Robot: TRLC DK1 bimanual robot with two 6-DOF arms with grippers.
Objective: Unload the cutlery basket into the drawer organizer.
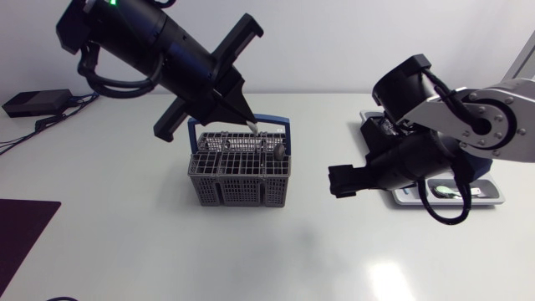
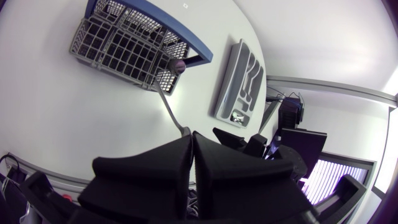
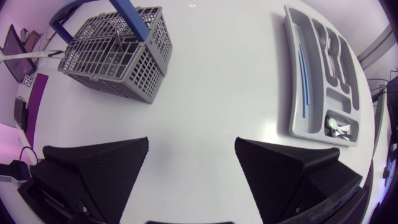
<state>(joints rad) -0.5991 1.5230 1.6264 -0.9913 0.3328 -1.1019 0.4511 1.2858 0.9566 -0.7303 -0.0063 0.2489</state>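
The grey cutlery basket (image 1: 238, 180) with its blue handle stands mid-table. My left gripper (image 1: 248, 117) hangs just above it, shut on the thin metal handle of a spoon (image 2: 166, 99). The spoon's round end is at the basket's (image 2: 118, 43) rim. In the left wrist view the left gripper's (image 2: 191, 134) fingers are pressed together on the handle's tip. My right gripper (image 1: 336, 181) stands open and empty low over the table, between the basket (image 3: 118, 56) and the grey drawer organizer (image 3: 298, 124). The right gripper (image 3: 193, 149) has only bare table ahead of it.
The organizer (image 1: 495, 199) lies at the right, partly hidden by my right arm. It holds a blue stick (image 3: 301, 81), some cutlery (image 3: 339, 56) and a small pale item (image 3: 336, 124). A black box with cables (image 1: 33, 102) sits at the far left, and a dark mat (image 1: 21, 226) lies front left.
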